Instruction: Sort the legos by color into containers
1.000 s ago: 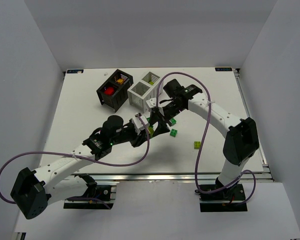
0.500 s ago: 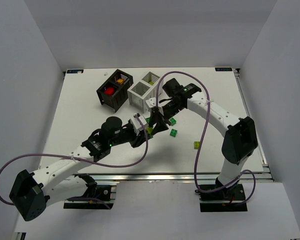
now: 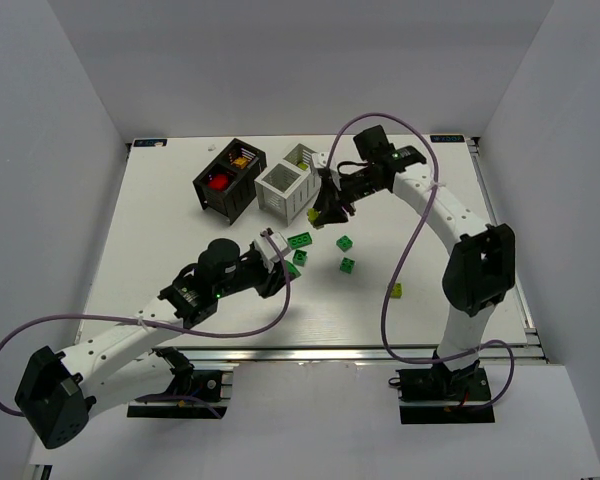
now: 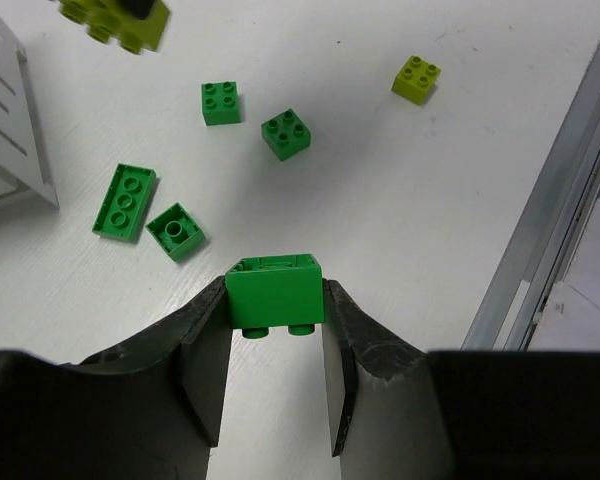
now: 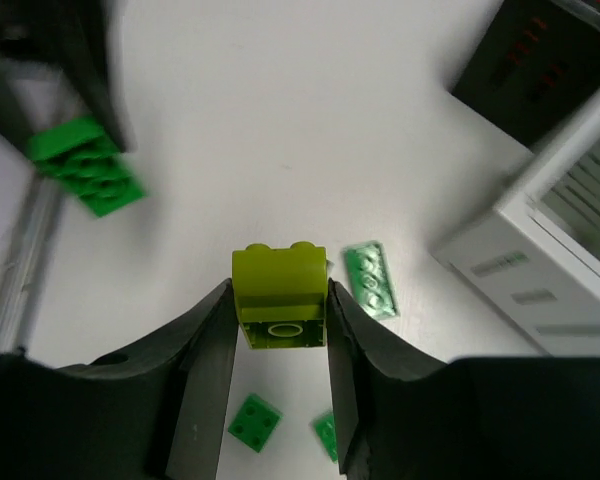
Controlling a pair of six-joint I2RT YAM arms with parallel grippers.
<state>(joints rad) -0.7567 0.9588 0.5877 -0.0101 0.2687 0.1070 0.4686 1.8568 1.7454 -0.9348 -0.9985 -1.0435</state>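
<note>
Jaws of the left gripper (image 4: 274, 305) are clamped on a green brick (image 4: 274, 285), held over the table (image 4: 410, 220). The right gripper (image 5: 278, 315) pinches a lime brick (image 5: 278, 285) in the air, just beside the white rack (image 3: 278, 200). Between the arms lie a flat green plate (image 4: 125, 201) and three small green bricks (image 4: 285, 134), with a loose lime brick (image 4: 417, 79) farther right. The black rack (image 3: 230, 205) holds a red brick (image 3: 217, 183) in one compartment and an orange-yellow brick (image 3: 242, 158) in the other.
</note>
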